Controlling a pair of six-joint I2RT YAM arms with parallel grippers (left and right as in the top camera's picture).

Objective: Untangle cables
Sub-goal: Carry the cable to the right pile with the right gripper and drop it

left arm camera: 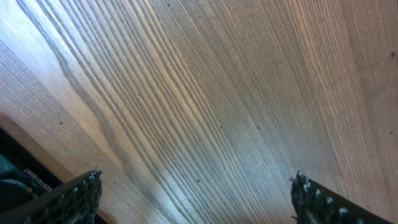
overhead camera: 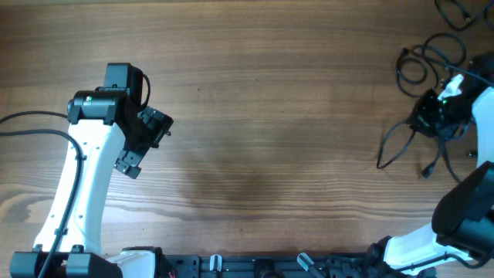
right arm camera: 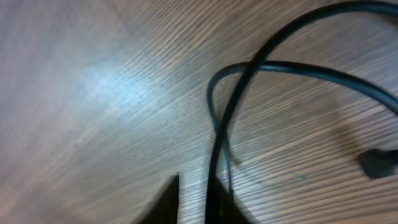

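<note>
One table (overhead camera: 270,85), wood-grained, fills all three views; two arms reach over it, the left arm (overhead camera: 89,177) at the left of the overhead frame and the right arm (overhead camera: 463,216) at the lower right; each arm carries one pair of jaws, so two pairs in all; the cables (overhead camera: 432,69) lie in one tangle at the right edge of the overhead frame, with one more loop (overhead camera: 455,11) at the top right corner; how many separate cords make up the tangle cannot be told; two loose ends (overhead camera: 380,164) trail from its lower side; the right wrist view shows two strands (right arm camera: 298,68) crossing twice and one plug end (right arm camera: 376,163).
</note>
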